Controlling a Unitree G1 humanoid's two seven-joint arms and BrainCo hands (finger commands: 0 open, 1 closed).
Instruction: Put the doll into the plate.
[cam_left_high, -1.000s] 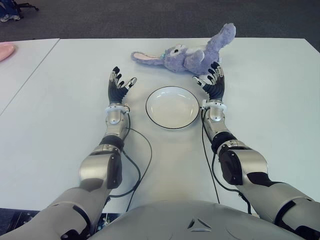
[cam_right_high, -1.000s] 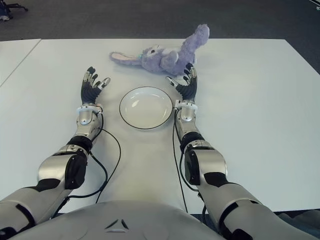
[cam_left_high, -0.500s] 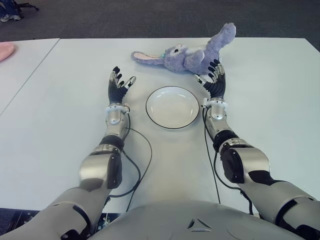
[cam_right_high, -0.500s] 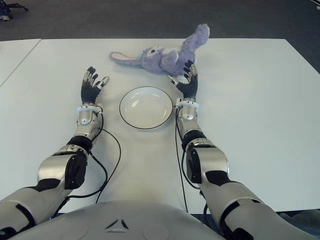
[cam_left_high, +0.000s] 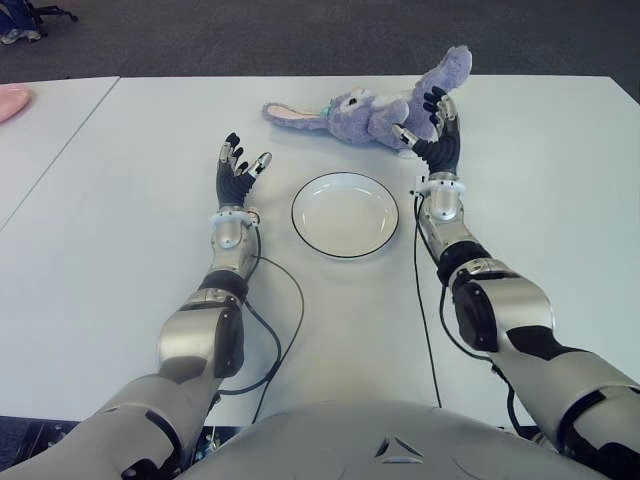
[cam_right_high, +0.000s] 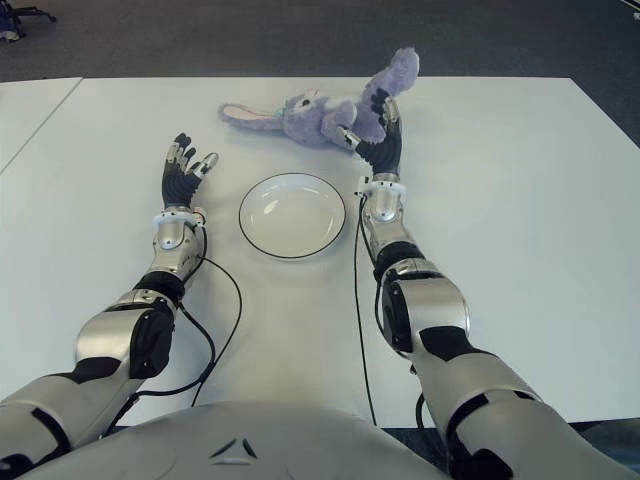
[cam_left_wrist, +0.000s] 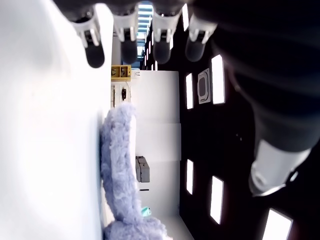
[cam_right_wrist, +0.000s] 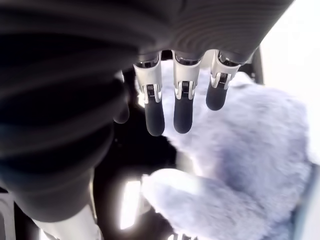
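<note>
Right hand advancing onto the doll; grasp not yet made.

The right hand (cam_left_high: 432, 128) is moving forward past the plate (cam_left_high: 345, 214) and is now reaching the doll's (cam_left_high: 375, 108) body, fingers (cam_right_wrist: 182, 102) extended and unclosed over the fur. The doll is lying on the desk (cam_left_high: 120, 200) beyond the plate, which is holding nothing. The left hand (cam_left_high: 237, 172) is staying left of the plate, fingers spread, holding nothing.

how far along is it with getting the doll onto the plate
Early. Nothing is placed yet: the plate is empty and the doll lies on the table beyond it. In hand: the right hand, fingers open, is at the doll's body. The left hand is idle, left of the plate. Left: grasp, carry, release.
</note>
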